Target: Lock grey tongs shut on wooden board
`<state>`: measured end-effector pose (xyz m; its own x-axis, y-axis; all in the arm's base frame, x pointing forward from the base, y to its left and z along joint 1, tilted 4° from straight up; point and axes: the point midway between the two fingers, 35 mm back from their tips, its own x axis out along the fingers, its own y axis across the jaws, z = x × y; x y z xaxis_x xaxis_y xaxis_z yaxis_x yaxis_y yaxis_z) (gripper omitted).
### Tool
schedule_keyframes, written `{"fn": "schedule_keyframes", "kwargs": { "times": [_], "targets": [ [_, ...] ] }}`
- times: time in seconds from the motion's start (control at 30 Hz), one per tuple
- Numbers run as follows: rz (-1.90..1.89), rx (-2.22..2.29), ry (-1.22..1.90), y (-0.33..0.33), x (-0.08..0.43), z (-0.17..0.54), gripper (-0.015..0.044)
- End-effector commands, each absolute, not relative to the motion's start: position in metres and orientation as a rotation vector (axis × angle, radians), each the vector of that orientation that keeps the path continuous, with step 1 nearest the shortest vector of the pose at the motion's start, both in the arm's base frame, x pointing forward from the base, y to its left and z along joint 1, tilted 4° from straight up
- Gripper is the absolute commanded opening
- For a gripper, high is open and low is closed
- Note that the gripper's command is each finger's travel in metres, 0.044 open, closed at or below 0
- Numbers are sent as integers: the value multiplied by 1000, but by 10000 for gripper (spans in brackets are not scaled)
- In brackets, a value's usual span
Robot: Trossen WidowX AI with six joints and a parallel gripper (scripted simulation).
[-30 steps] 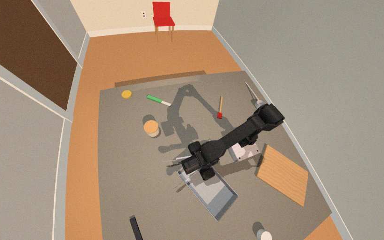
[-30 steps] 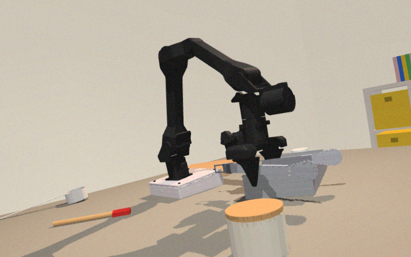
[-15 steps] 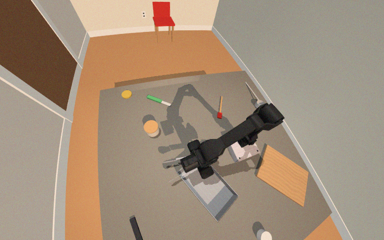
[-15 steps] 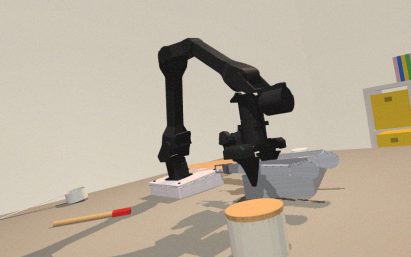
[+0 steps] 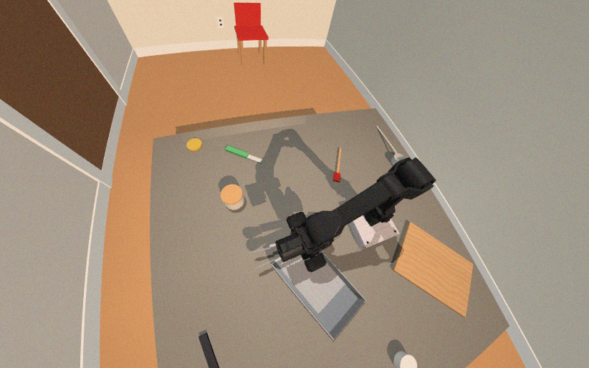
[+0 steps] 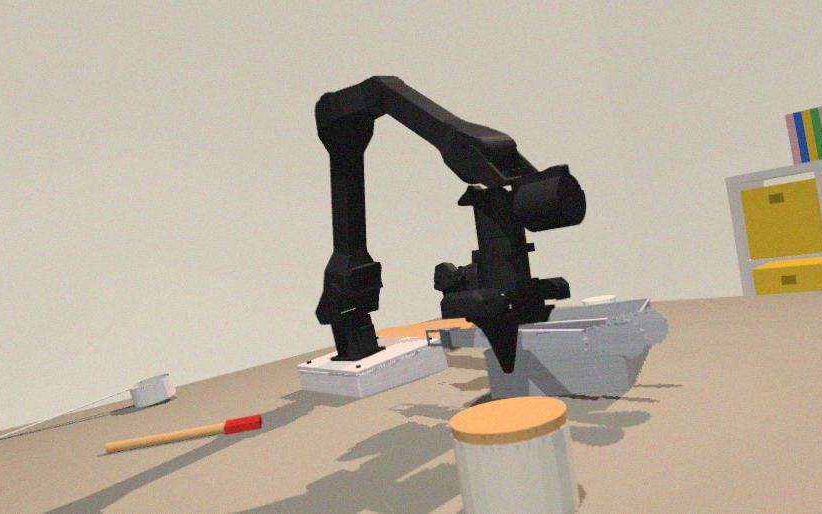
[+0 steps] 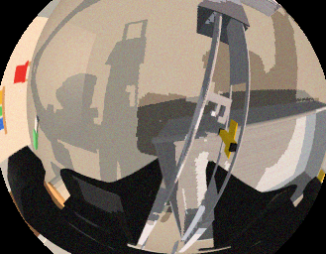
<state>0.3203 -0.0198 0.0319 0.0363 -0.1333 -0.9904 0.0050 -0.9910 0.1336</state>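
Note:
The grey tongs (image 5: 270, 246) (image 6: 469, 337) (image 7: 238, 60) lie roughly level across the roasting tin (image 5: 340, 306) (image 6: 568, 371) (image 7: 286, 149). Their hinge end points toward the robot's base and their scalloped tips point away from it. The gripper (image 6: 509, 357) (image 7: 186, 161) points down at the tin's near end, with its fingers partly closed on the outsides of the two tong arms. The arms stand a narrow gap apart. The far finger is mostly hidden in the exterior view. The wooden board (image 5: 436, 269) (image 6: 424, 328) lies beyond the robot's base, with nothing on it.
A jar with an orange lid (image 5: 231, 194) (image 6: 509, 418) stands on the table. A red-headed stick (image 5: 337, 176) (image 6: 242, 424), a green-handled tool (image 5: 236, 151) and a yellow disc (image 5: 194, 144) lie farther off. A white jar (image 5: 408, 360) and a black bar (image 5: 208, 349) are near the front edge.

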Motion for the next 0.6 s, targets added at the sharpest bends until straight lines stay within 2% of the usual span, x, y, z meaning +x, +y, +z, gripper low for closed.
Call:
{"fn": "schedule_keyframes", "kwargs": {
  "times": [0.0, 0.57],
  "targets": [
    [-2126, 2194, -34, 2, 319, 31, 147],
    [-2126, 2194, -34, 2, 319, 31, 33]
  ]
}}
